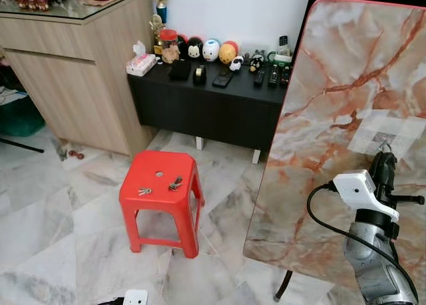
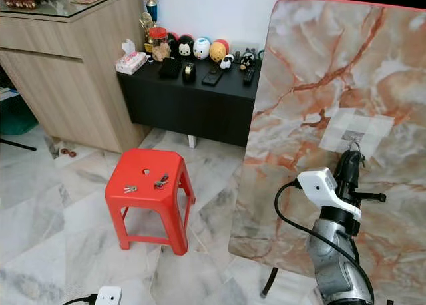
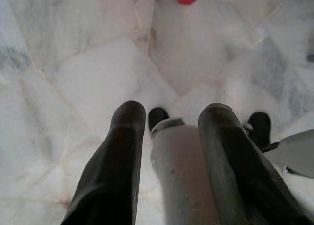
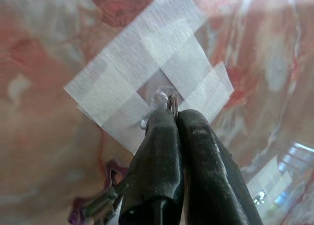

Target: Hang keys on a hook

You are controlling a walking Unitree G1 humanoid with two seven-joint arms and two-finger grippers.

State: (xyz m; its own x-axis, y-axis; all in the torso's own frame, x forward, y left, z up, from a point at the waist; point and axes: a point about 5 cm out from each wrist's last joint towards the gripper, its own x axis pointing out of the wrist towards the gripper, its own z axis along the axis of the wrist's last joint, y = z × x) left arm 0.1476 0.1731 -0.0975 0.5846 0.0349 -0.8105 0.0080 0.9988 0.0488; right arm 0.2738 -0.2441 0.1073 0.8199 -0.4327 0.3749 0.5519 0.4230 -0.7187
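A tilted marble-patterned board point(image 1: 333, 118) carries a small clear hook point(image 4: 157, 98) under strips of white tape point(image 4: 117, 82). My right gripper point(image 4: 174, 115) is raised to that hook, shut on a metal key ring point(image 4: 171, 103) whose tip touches the hook. The keys with a purple tag point(image 4: 98, 205) dangle under the fingers. In the eye views the right gripper point(image 1: 384, 150) sits just below the tape patch point(image 1: 393, 128). Two more key sets point(image 1: 144, 191) point(image 1: 175, 183) lie on a red stool point(image 1: 160, 205). My left gripper point(image 3: 171, 119) hangs open over the marble floor.
A black low bench point(image 1: 206, 102) with figurines and remotes stands behind the stool. A wooden cabinet point(image 1: 80, 85) is at the left. The board rests on a thin black leg point(image 1: 283, 288). The white camera housing on my left arm shows in front.
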